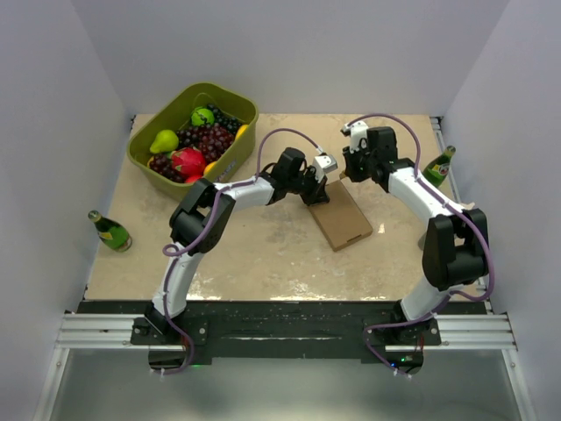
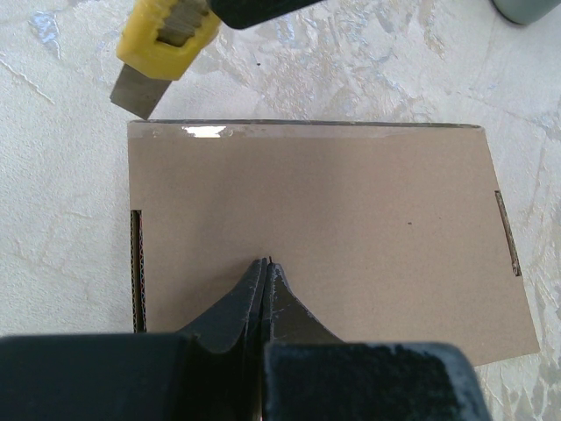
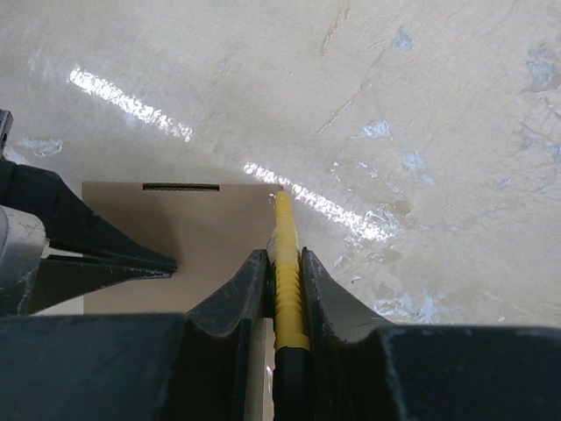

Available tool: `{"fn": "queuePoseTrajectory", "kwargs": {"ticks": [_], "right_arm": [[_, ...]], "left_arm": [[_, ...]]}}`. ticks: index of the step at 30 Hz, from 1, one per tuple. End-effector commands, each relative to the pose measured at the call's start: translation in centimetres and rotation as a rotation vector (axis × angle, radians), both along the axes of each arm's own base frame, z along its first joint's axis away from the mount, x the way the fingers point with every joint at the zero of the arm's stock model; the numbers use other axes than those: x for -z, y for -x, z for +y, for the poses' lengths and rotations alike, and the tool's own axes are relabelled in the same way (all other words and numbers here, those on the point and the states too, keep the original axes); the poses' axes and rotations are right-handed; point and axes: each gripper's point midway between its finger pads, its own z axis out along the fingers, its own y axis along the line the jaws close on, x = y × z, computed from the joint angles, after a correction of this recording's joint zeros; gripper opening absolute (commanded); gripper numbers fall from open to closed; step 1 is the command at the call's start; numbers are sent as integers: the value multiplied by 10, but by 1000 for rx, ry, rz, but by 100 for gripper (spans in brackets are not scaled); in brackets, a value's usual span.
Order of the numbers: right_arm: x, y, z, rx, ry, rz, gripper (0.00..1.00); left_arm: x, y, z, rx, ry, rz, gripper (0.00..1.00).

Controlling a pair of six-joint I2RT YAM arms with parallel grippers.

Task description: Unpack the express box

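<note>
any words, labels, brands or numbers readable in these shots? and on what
No text can be read in any view.
box: plain brown cardboard, no print showing.
knife: yellow body, no marking showing.
left bottle: has a label, too small to read.
right bottle: has a label, too small to read.

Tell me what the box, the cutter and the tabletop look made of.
Express box: matte brown corrugated cardboard, fluting visible at the side slots. Cutter: yellow plastic body, dull grey blade, likely steel. Tabletop: glossy cream marbled surface with glare; stone or laminate, can't tell.
</note>
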Motion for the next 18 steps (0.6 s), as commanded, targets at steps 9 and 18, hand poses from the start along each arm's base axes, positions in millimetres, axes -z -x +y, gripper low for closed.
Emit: {"fn": "queuePoseTrajectory", "kwargs": {"ticks": [9,18], "right_arm": [[-25,-18,2,10,-5,-83,0],[-16,-21,0,16,14,-68,0]], "left_arm": [[65,16,23,-41,-168,96,0],[64,16,24,-45,-169,97,0]]}}
